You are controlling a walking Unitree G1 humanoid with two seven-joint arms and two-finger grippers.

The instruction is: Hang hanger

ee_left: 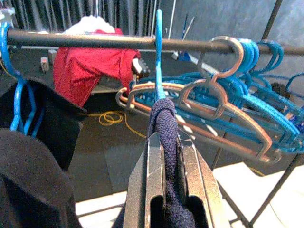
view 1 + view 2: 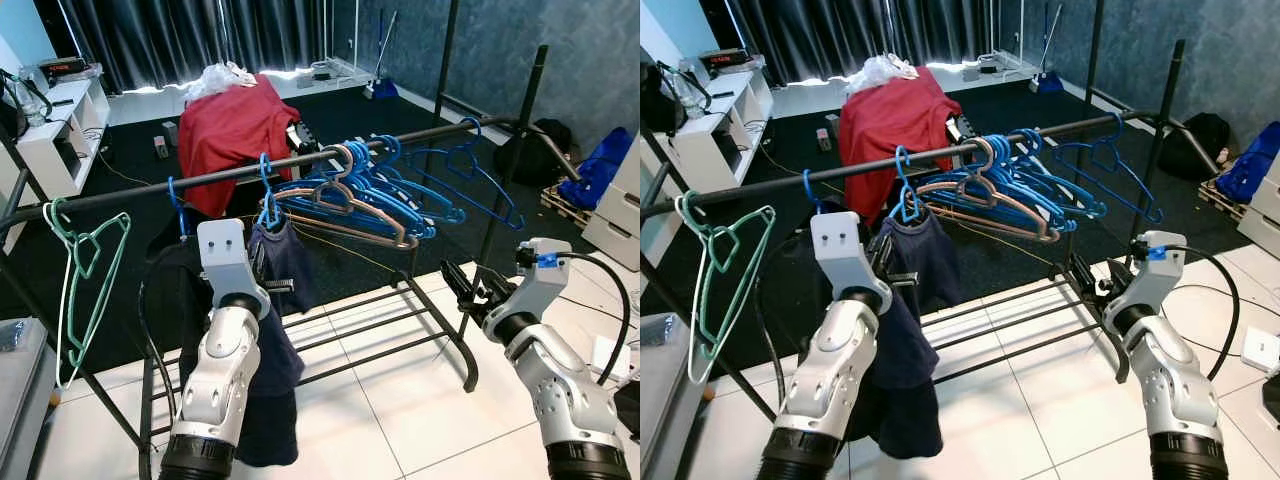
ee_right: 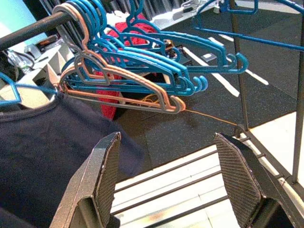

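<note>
A blue hanger carrying a navy garment has its hook over the black rail of a clothes rack. My left gripper sits just below the rail, shut on the bunched navy fabric at the hanger's neck. In the eye views my left wrist covers most of that grip. My right gripper is open with nothing between its fingers. It is held low at the rack's right end, pointing toward the hangers.
A bundle of blue and tan hangers crowds the rail right of the navy garment. A green hanger hangs at the far left, with a black garment between. A red cloth lies behind. The rack's lower bars cross the tiled floor.
</note>
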